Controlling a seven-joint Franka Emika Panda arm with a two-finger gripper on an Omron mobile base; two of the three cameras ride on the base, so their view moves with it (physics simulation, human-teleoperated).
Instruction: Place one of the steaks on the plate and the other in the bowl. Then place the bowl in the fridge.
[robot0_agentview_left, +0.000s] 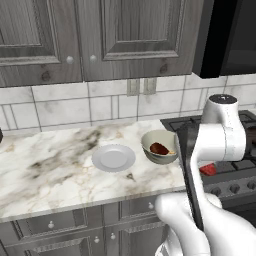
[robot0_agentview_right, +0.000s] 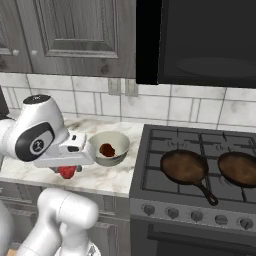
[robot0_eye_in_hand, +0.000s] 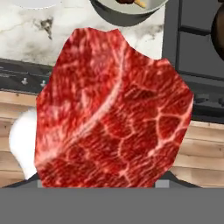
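Note:
My gripper (robot0_agentview_right: 69, 167) is shut on the bright red steak (robot0_eye_in_hand: 109, 113), which hangs over the counter's front edge just short of the bowl and hides the fingertips in the hand view. A corner of that steak (robot0_agentview_left: 208, 170) shows beside my forearm. The beige bowl (robot0_agentview_left: 159, 146) stands on the marble counter next to the stove and holds the darker brown-red steak (robot0_agentview_right: 106, 149). To the left of the bowl, the pale plate (robot0_agentview_left: 114, 157) lies bare. The fridge is out of view.
The gas stove (robot0_agentview_right: 200, 150) to the right of the bowl carries two black frying pans (robot0_agentview_right: 184, 167) (robot0_agentview_right: 240, 167). Wood-grain cabinets hang above the marble counter (robot0_agentview_left: 45, 160), and a dark hood (robot0_agentview_right: 200, 40) hangs over the stove. Drawers sit below the counter.

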